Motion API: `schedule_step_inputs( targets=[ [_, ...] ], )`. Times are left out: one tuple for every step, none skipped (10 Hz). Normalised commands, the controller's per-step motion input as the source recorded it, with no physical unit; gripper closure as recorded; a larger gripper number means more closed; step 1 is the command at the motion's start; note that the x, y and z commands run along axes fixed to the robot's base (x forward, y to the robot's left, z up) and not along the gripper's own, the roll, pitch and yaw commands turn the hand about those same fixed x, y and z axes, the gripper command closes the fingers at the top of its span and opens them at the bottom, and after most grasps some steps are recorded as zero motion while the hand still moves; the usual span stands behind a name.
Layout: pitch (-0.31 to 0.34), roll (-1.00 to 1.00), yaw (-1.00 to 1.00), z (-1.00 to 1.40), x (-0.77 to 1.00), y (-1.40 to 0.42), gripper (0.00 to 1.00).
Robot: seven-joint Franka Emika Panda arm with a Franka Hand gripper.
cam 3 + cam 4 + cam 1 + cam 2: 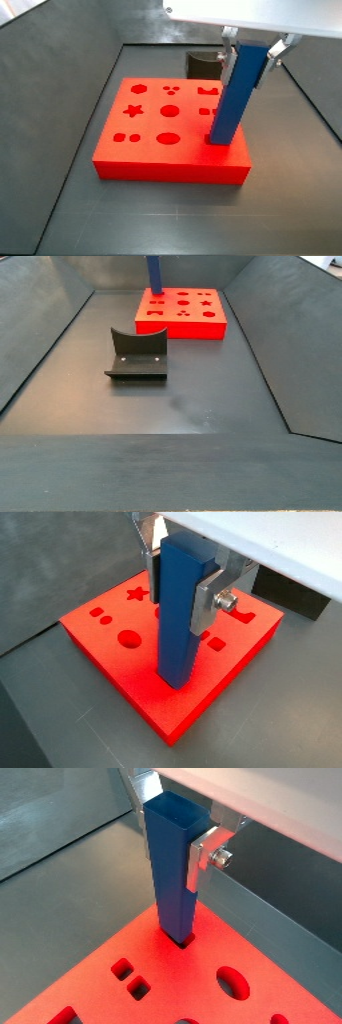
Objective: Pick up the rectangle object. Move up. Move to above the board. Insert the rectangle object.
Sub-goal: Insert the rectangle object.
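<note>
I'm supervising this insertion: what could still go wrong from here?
1. The blue bar is just over a hole near the red board's corner; any tilt could jam it.
2. The gripper holds only the bar's upper part, so pushing down might make it slip between the jaws.

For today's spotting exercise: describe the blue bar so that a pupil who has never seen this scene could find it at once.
Start at the bright red board, the block with cut-out holes on the dark floor. At one edge of its top, a tall, slim blue bar stands upright, its lower end just over a hole, with the gripper clamped on its upper part. It is the only blue thing; the dark grey curved holder sits apart on the floor.
</note>
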Motion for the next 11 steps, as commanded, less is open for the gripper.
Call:
schedule_step_inputs(
  targets=[
    [-0.256,-0.03,0.03,-0.03,-0.12,0.0,1.0],
    [-0.309,-0.02,0.03,-0.05,-0.14,0.0,1.0],
    [-0.314,-0.03,0.04,-0.06,-0.14,0.0,1.0],
    [-0.276,-0.02,0.04,-0.04,-0.14,0.0,1.0],
    [-0.086,0.0,0.02,0.0,-0.07,0.0,1.0],
    [-0.044,0.0,0.11,-0.03,-0.05,0.0,1.0],
    [-0.073,0.0,0.19,-0.01,-0.1,0.0,1.0],
    [-0.073,0.0,0.23,-0.04,-0.09,0.0,1.0],
    [-0.054,0.0,0.17,-0.02,-0.05,0.0,1.0],
    [-0.039,0.0,0.11,0.0,-0.03,0.0,1.0],
    [-0.011,0.0,0.05,0.0,-0.03,0.0,1.0]
  ],
)
